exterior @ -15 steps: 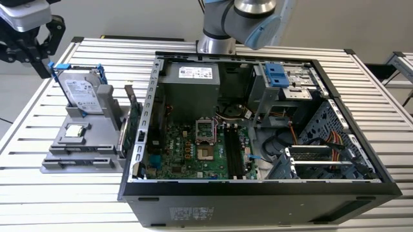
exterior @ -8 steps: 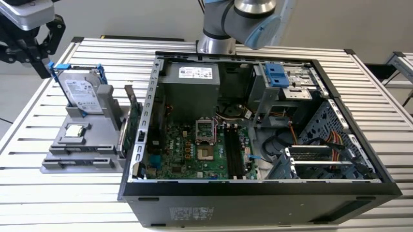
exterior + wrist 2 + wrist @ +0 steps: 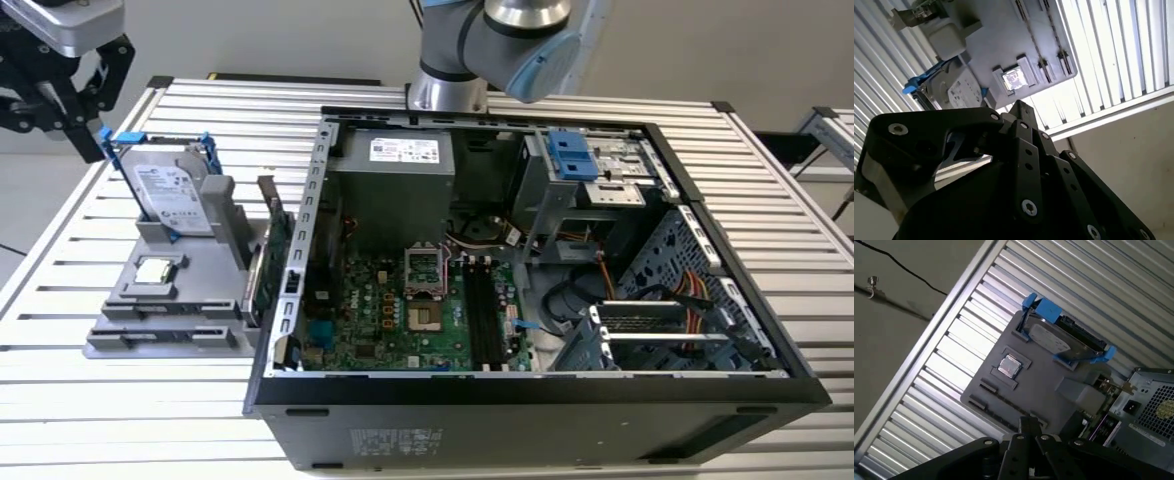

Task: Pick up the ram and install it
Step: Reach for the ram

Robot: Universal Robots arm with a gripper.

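My black gripper [image 3: 76, 125] hangs at the exterior view's far left, above the back corner of the grey parts holder [image 3: 134, 335]. In both wrist views its fingers meet at one tip [image 3: 1029, 422] [image 3: 1019, 106], shut with nothing between them. The ram [image 3: 266, 208], two long thin dark sticks, stands on edge in the holder, in front of the processor chip. It is a short way to the right of the gripper and lower. The open computer case [image 3: 287, 300] shows the motherboard's long dark memory slots [image 3: 481, 315] beside the processor socket.
A silver hard drive [image 3: 171, 195] in a blue-trimmed frame stands upright in the holder, just below the gripper. A small processor chip [image 3: 158, 269] lies in front of it. A green expansion card [image 3: 283, 275] stands next to the ram. The slatted table [image 3: 120, 420] ends near the holder.
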